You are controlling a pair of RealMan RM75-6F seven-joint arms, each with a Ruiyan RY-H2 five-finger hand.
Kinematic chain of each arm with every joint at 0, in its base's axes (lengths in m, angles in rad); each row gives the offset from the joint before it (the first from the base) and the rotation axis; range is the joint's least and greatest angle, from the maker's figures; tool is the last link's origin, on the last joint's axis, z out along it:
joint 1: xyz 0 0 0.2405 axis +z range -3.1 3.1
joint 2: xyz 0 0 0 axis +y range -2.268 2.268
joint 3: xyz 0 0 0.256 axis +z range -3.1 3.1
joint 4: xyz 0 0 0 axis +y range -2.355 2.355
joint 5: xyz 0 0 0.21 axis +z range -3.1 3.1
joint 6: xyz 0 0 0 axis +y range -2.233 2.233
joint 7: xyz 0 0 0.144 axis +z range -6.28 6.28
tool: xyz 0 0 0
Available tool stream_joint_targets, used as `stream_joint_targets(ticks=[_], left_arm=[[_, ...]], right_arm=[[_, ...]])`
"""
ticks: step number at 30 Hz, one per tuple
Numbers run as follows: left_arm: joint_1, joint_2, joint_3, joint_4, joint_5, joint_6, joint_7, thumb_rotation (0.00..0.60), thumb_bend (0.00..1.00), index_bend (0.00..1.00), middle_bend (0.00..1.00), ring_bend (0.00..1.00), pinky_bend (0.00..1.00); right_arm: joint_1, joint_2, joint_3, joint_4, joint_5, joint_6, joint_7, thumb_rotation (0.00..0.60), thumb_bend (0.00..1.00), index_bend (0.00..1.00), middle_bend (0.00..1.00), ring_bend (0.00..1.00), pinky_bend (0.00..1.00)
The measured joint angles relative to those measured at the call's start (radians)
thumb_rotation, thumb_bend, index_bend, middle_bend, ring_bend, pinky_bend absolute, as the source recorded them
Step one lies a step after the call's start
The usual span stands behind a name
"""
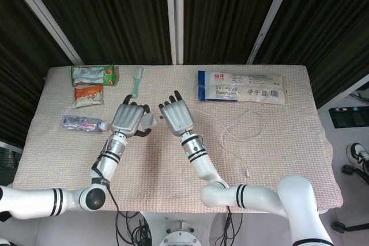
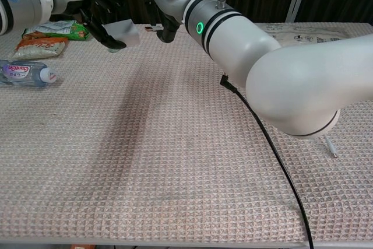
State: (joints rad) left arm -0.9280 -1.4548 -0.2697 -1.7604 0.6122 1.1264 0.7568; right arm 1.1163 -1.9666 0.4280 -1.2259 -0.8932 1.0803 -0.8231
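Table; left hand half-hides white block.

A robot lab or test cell: dark corrugated panels with metal struts wall in a cloth-covered table, with cables hanging beneath.

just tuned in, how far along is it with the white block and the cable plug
Done: the left hand holds the white block up off the table, and the right hand holds the cable plug. In hand: plug and block are close, facing each other, with a small gap between them. Left: the plug isn't in the block yet; the rest of the white cable lies loose on the cloth.
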Motion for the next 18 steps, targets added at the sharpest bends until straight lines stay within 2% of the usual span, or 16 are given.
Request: stream_joint_targets(ticks=[18], left_arm=[[-0.058,0.003,0.006,-0.017,-0.073,0.02,0.038,0.498,0.23,0.47,0.49,0.31,0.1]], right_arm=[[0.025,-0.029,-0.008,0.047,0.006,0.008,0.0,0.6,0.34,0.57,0.5,0.29,0.17]])
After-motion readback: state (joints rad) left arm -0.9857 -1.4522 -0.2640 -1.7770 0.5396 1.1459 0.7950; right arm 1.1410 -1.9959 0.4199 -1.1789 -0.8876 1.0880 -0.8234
